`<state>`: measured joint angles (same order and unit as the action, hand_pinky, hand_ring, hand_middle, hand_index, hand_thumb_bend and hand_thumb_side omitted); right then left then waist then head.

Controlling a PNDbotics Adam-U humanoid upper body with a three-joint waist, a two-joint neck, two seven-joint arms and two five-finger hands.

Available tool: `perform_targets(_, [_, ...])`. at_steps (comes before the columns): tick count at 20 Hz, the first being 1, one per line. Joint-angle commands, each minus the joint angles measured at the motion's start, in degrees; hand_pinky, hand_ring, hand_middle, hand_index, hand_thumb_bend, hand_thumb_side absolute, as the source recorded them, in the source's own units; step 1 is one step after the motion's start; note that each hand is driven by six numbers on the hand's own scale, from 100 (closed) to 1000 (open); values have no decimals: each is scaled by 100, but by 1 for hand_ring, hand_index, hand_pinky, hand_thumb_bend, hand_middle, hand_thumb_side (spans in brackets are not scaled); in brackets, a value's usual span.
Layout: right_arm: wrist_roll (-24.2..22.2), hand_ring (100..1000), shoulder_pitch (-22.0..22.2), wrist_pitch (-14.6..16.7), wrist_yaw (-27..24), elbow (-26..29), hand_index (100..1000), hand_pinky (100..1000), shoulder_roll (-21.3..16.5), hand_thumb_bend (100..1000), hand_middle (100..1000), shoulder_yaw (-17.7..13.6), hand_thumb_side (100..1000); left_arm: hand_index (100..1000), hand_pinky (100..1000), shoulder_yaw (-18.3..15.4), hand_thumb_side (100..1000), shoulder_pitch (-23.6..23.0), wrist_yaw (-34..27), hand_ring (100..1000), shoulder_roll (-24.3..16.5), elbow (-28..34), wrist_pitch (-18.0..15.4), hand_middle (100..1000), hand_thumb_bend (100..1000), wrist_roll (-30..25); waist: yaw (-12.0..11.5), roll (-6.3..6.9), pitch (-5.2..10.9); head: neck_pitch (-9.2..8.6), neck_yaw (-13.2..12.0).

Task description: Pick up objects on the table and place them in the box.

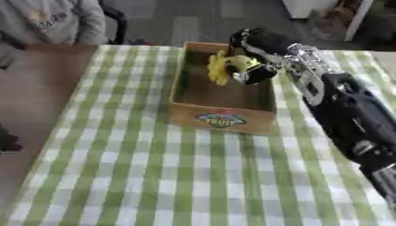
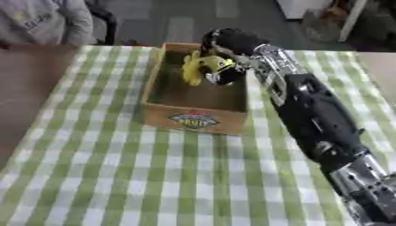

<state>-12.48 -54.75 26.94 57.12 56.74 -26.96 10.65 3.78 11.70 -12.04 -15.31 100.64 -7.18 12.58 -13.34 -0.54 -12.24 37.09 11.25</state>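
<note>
A wooden box (image 1: pixel 222 118) with a coloured label on its front stands on the checked tablecloth at the back middle. My right hand (image 1: pixel 253 48) reaches over the box's far right corner, its fingers curled round a yellow object (image 1: pixel 225 65) that hangs inside the box's opening. I cannot tell if the yellow object touches the box's floor. The right arm (image 2: pixel 309 110) runs from the lower right up to the box. A bit of my left hand shows at the left edge of the left eye view.
The green and white checked cloth (image 1: pixel 154 176) covers the table; bare brown tabletop (image 1: pixel 39 97) shows at the left. A person in grey (image 1: pixel 50 20) sits at the far left edge. A dark chair (image 1: pixel 116 22) stands behind.
</note>
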Motion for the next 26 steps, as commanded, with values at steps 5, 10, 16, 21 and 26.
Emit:
perform_targets(5, [-611, 747, -28, 35, -432, 239, 837, 608, -184, 100, 798, -38, 263, 607, 503, -25, 559, 75, -4, 526, -59, 113, -21, 498, 204, 20, 84, -9, 108, -101, -46])
perform_targets(10, [-1030, 788, -12, 34, -628, 491, 877, 662, -279, 100, 846, 4, 282, 607, 503, -32, 558, 62, 3, 526, -71, 112, -26, 497, 206, 30, 118, -18, 138, -104, -65])
perform_targets(16, [-1014, 766, 57, 112, -892, 1026, 867, 646, -503, 100, 829, 32, 264, 606, 502, -60, 556, 30, 17, 525, -91, 109, -31, 497, 208, 57, 203, -25, 166, -100, -130])
perform_targets(21, [-603, 729, 382, 240, -1647, 1709, 851, 611, -919, 100, 797, -13, 217, 606, 502, -106, 556, 6, 42, 525, -111, 101, -44, 496, 210, 101, 348, -52, 176, -124, -247])
perform_targets(26, [-259, 731, 897, 99, -2085, 2512, 850, 613, -1452, 100, 796, -217, 205, 606, 502, -140, 556, 3, 68, 525, -126, 96, -60, 497, 212, 137, 506, -78, 172, -162, -378])
